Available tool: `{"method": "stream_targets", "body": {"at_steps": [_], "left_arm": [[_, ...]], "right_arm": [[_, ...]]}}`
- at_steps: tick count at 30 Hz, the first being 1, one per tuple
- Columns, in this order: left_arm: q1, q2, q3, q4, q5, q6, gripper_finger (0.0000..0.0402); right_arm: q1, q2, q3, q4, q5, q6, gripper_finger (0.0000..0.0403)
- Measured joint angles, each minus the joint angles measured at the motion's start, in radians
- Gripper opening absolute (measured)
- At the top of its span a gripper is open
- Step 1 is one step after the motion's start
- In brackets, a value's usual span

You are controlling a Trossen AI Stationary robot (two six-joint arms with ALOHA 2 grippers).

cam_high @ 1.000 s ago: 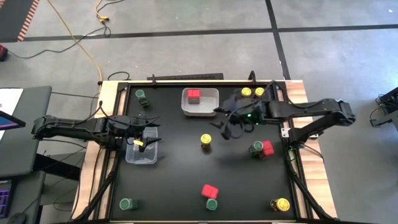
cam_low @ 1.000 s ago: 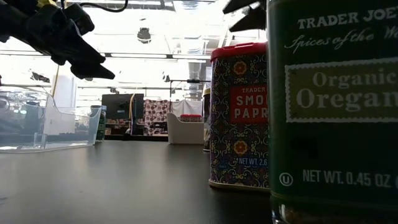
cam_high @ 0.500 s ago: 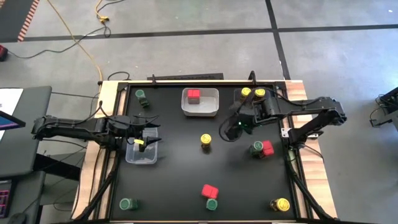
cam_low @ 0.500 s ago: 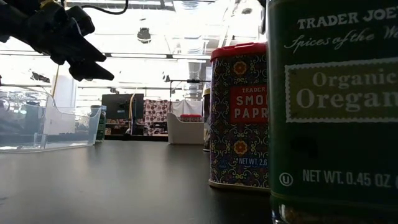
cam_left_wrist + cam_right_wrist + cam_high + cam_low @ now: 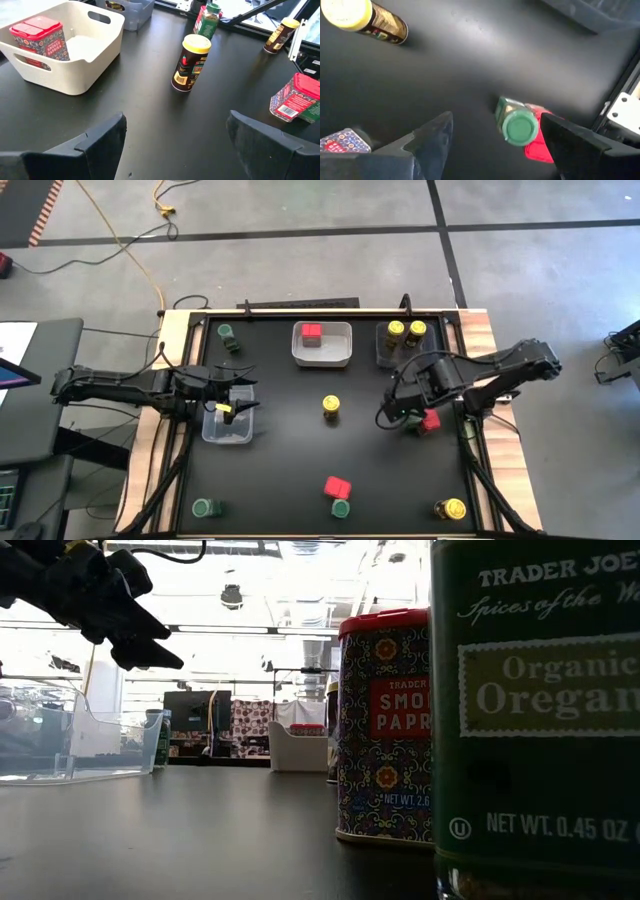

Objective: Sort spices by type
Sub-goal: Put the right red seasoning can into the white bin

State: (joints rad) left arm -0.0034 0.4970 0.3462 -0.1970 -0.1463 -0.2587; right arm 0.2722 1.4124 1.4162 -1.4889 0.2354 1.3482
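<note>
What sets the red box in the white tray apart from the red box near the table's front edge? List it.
The tray's red box sits inside the white tray, alone; the front red box stands on the bare table beside a green-lidded jar. Both have red square tops.

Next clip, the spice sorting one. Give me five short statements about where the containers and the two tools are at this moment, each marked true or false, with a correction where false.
1. The white tray holds one red box. True.
2. Two yellow-lidded jars sit in the clear tray at the table's far right. True.
3. The right tool is closed on a yellow-lidded jar. False: its fingers are apart and empty, above the green-lidded jar beside a red box.
4. The left tool hangs over the white tray. False: it hangs over the clear tray at the left.
5. A yellow-lidded jar stands alone mid-table. True.
</note>
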Motion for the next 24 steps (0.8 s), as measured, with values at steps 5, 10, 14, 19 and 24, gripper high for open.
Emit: {"method": "stream_targets", "body": {"at_steps": [5,10,14,19,24], "left_arm": [[0.000,0.000,0.000,0.000,0.000,-0.001,0.0330],[0.000,0.000,0.000,0.000,0.000,-0.044,0.0330],[0.000,0.000,0.000,0.000,0.000,-0.058,0.0330],[0.000,0.000,0.000,0.000,0.000,-0.060,0.0330],[0.000,0.000,0.000,0.000,0.000,-0.060,0.0330]], "right_arm": [[0.062,0.000,0.000,-0.042,-0.003,0.075,0.0326],[0.132,-0.002,0.000,-0.077,-0.005,0.164,0.0326],[0.191,-0.002,0.000,-0.074,-0.005,0.217,0.0326],[0.260,-0.003,-0.046,-0.081,-0.064,0.295,0.0326],[0.320,-0.003,-0.150,-0.074,-0.170,0.394,0.0326]]}}
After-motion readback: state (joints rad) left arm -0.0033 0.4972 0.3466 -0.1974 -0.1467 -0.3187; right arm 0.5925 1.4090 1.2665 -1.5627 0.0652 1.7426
